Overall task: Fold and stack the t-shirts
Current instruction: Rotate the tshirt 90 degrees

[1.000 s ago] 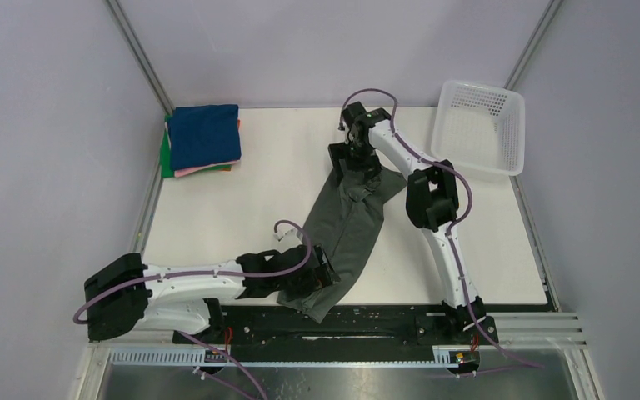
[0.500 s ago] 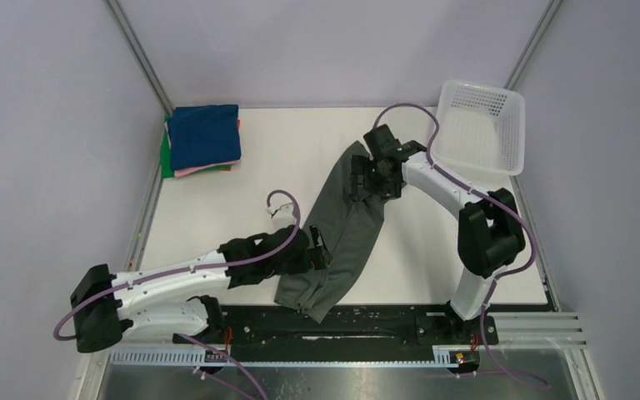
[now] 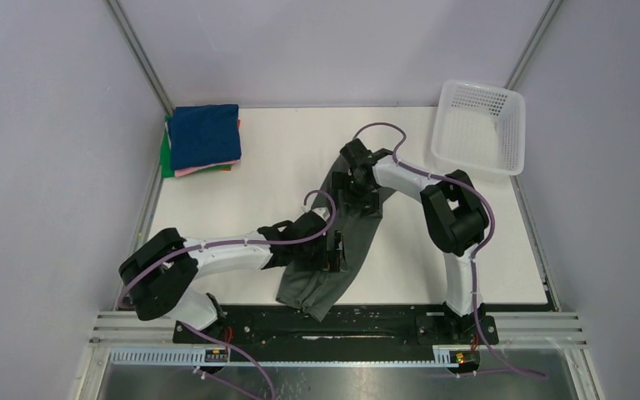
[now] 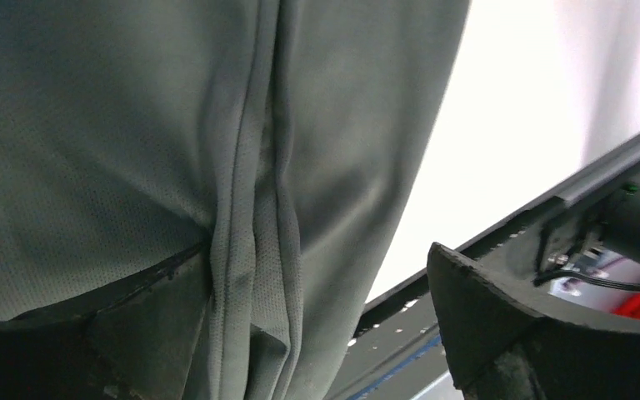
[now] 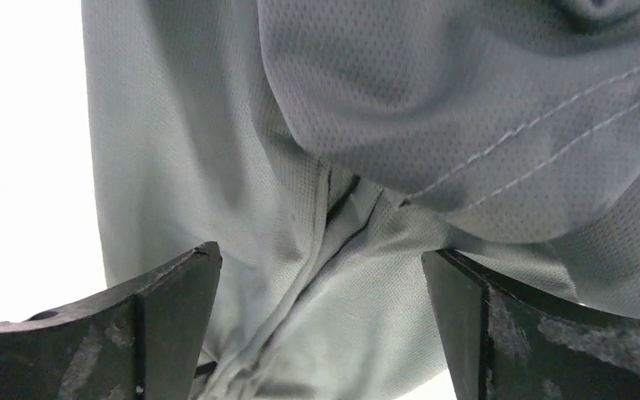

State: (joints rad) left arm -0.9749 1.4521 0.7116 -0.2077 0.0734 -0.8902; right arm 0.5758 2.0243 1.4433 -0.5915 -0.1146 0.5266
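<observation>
Position of dark grey-green shirt (image 3: pixel 310 287): a long narrow strip flat on the table (image 3: pixel 283 158), running from lower centre up to centre of the top view. Left tool (image 4: pixel 312 275) sits over its near half, jaws spread wide over a seam. Right tool (image 5: pixel 321 258) sits over the far end, jaws equally spread. Folded stack (image 3: pixel 204 135), navy uppermost, lies upper left; white basket (image 3: pixel 479 125) upper right.

light: bright, even | shadows: soft | wrist cams: table (image 5: pixel 25 125) blown out
</observation>
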